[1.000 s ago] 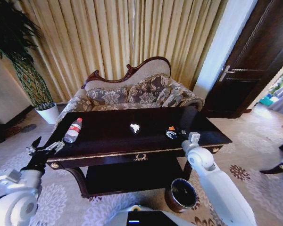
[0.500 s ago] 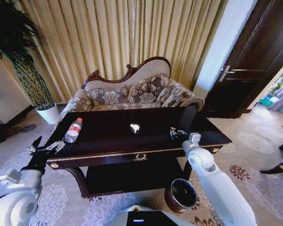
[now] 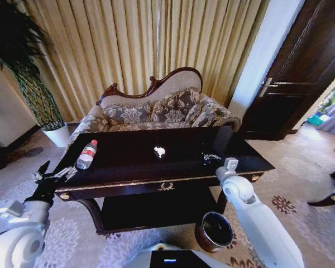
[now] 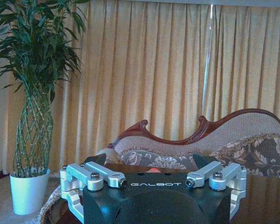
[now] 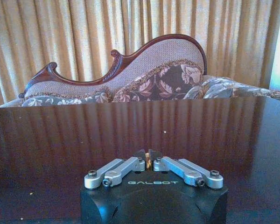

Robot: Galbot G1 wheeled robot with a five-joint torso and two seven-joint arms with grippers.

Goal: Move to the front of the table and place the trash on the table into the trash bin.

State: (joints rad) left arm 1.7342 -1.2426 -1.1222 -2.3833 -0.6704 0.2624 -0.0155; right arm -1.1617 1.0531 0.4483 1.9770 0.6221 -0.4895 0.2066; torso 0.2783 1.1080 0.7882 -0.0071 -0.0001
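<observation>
Long dark glossy worktop (image 3: 134, 162), gold edge trim, across mid-frame. Clear bottle (image 3: 87, 154), red cap and label, lying on its side at worktop's left end. Crumpled white paper wad (image 3: 159, 151) near centre. Round reddish-brown trash bin (image 3: 214, 230), dark inside, upright on floor, lower centre-right of frame.
</observation>
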